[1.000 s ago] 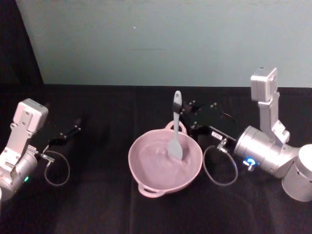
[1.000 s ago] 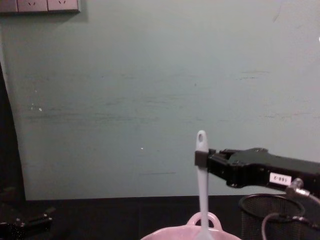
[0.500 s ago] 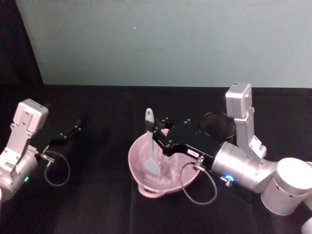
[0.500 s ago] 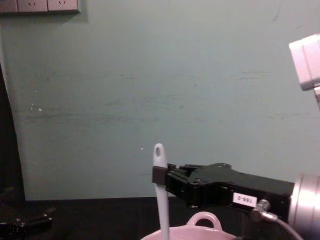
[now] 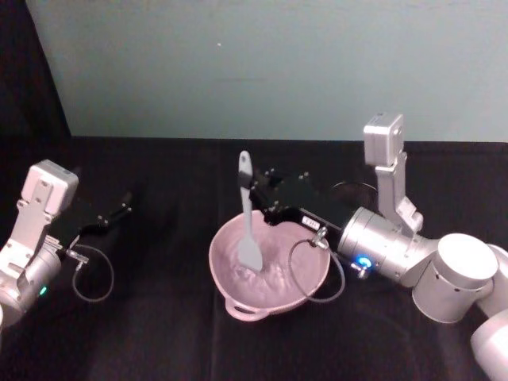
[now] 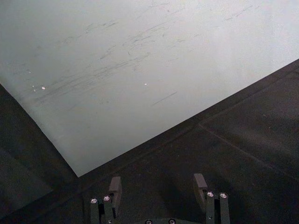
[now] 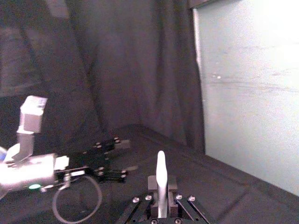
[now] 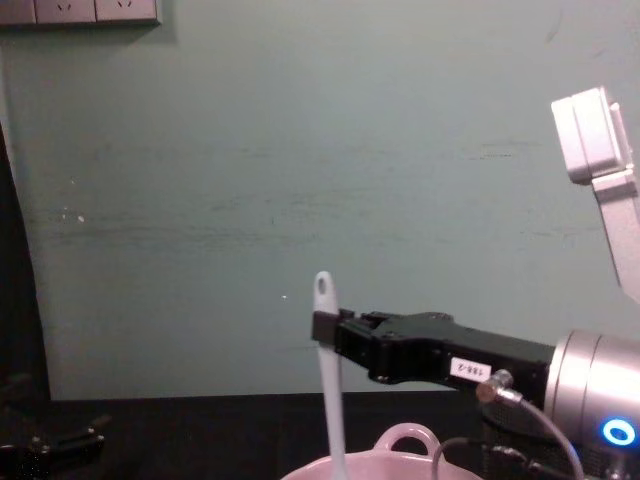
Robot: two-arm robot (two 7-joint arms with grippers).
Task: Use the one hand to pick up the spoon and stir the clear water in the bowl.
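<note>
Right now we see the right gripper reaching in over the black table from the robot's right, with its fingers clamped on the spoon high on the handle, just below the oval hole. The spoon stands nearly upright. Its paddle head is down inside the pink bowl, on the bowl's left half as the head camera sees it; we cannot tell whether the head touches the bottom. A grey cable loops from the right wrist down over the bowl's right rim.

From the chest camera, the right gripper comes in level from the right, pinching the spoon against the pale teal wall, and the bowl shows its loop handle at the lower edge. The right wrist camera shows the spoon rising straight between the closed fingers.

Off at the robot's left, the left gripper hangs low over the table, well apart from the bowl. Its own wrist camera shows its fingers spread wide with nothing between them.
</note>
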